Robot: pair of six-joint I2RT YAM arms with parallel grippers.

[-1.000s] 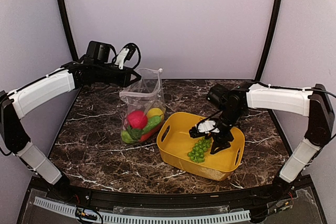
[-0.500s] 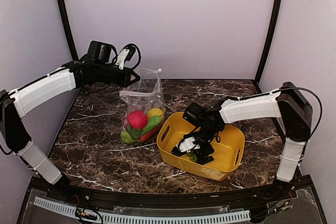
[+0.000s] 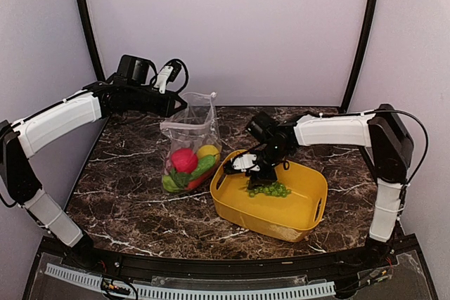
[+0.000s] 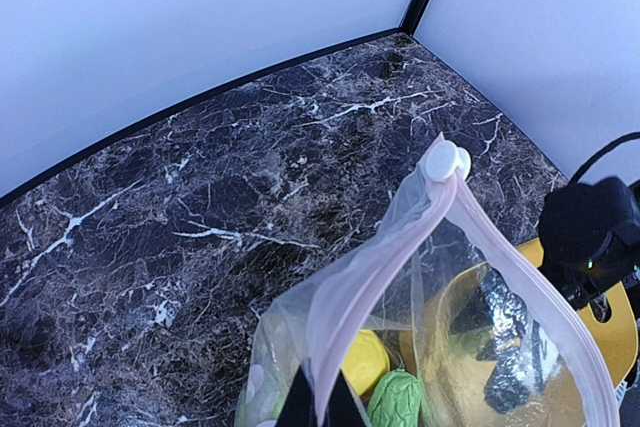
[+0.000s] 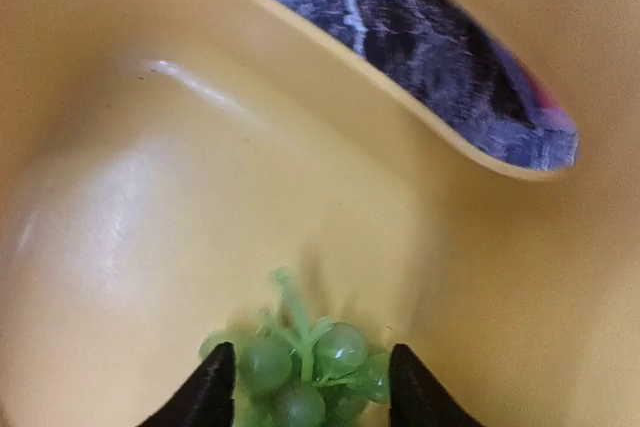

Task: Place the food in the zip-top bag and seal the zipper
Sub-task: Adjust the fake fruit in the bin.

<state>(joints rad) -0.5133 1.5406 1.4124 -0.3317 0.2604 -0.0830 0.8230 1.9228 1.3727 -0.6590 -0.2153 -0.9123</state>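
The zip-top bag (image 3: 188, 130) hangs upright on the table, mouth open. My left gripper (image 3: 178, 106) is shut on the pinkish zipper strip (image 4: 392, 252) at the mouth's near end, its black fingertips (image 4: 300, 409) pinching it. The white slider tab (image 4: 445, 161) sits at the strip's far end. Inside lie a red ball (image 3: 184, 159), a yellow lemon (image 4: 366, 361) and a green cucumber (image 4: 398, 402). My right gripper (image 3: 253, 172) is low in the yellow basket (image 3: 309, 223), its fingers closing on both sides of the green grape bunch (image 5: 305, 372).
The basket stands right of the bag, almost touching it, and its handle slot (image 5: 420, 47) faces the bag. The right arm (image 3: 330, 131) reaches across the table's back right. Dark marble table (image 3: 126, 194) lies bare at the left and front.
My right gripper swept left across the basket, dropped onto the grapes, then drew back toward the basket's far-left wall with the bunch between its fingers. The left gripper and bag have not moved.
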